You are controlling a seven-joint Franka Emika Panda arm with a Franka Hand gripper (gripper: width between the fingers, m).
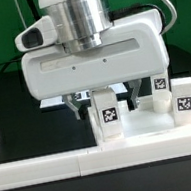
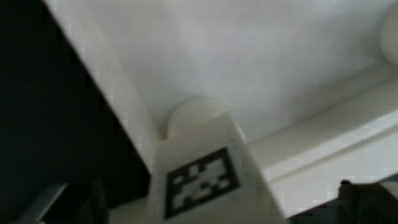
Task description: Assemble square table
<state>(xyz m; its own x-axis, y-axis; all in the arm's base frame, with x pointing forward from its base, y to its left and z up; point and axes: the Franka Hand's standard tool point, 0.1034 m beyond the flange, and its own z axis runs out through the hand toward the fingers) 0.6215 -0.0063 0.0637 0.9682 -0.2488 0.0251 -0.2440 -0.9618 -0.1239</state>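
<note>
Legs going onto the white plastic square slab (image 1: pixel 149 124), which lies on the black worktop (image 1: pixel 10 109) against the low white border wall (image 1: pixel 55 166).
Three short white tagged legs (image 1: pixel 108 114) stand upright on it; any fourth is unseen. The pincer (image 1: pixel 104 100) hangs wide open astride one, holding nothing.

One square table slab (image 1: pixel 149 124), three tagged legs (image 1: pixel 108 115) standing on it, and one border wall (image 1: pixel 55 167).
</note>
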